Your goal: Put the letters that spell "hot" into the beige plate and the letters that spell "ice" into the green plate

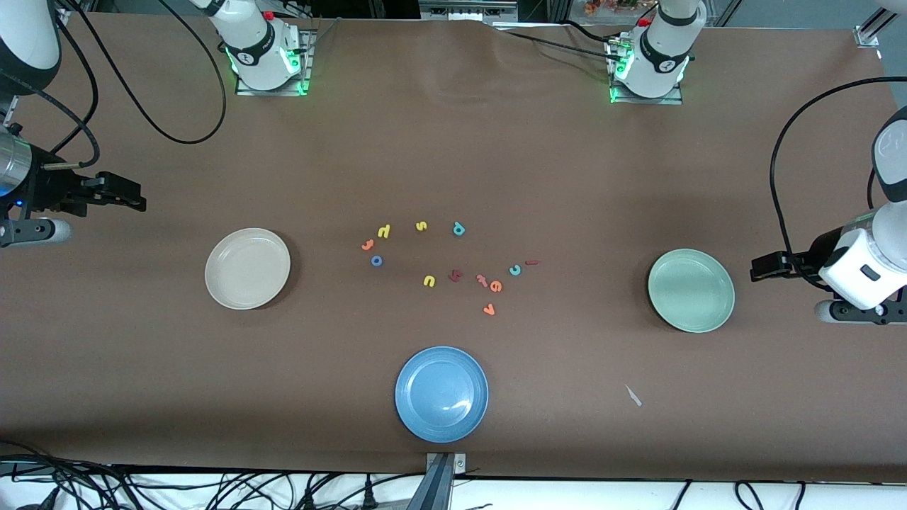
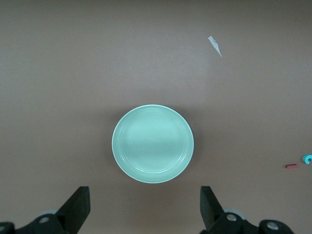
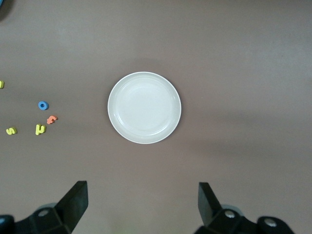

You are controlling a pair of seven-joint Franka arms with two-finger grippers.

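Observation:
The letters lie loose mid-table. Yellow h (image 1: pixel 384 230), orange t (image 1: pixel 367 245) and blue o (image 1: pixel 376 261) sit toward the beige plate (image 1: pixel 247 268), which holds nothing. Orange e (image 1: pixel 496 286), teal c (image 1: pixel 515 269) and dark red i (image 1: pixel 532 263) sit toward the green plate (image 1: pixel 691 290), also bare. My left gripper (image 1: pixel 762 268) hangs open over the table beside the green plate (image 2: pixel 152 144). My right gripper (image 1: pixel 131 198) hangs open beside the beige plate (image 3: pixel 144 107). Neither holds anything.
A blue plate (image 1: pixel 441 394) sits near the front edge. Other letters lie among the task's: yellow s (image 1: pixel 421 226), teal p (image 1: pixel 458 229), yellow u (image 1: pixel 429 281), two reddish letters (image 1: pixel 455 275), orange v (image 1: pixel 489 309). A white scrap (image 1: pixel 633 395) lies near the front.

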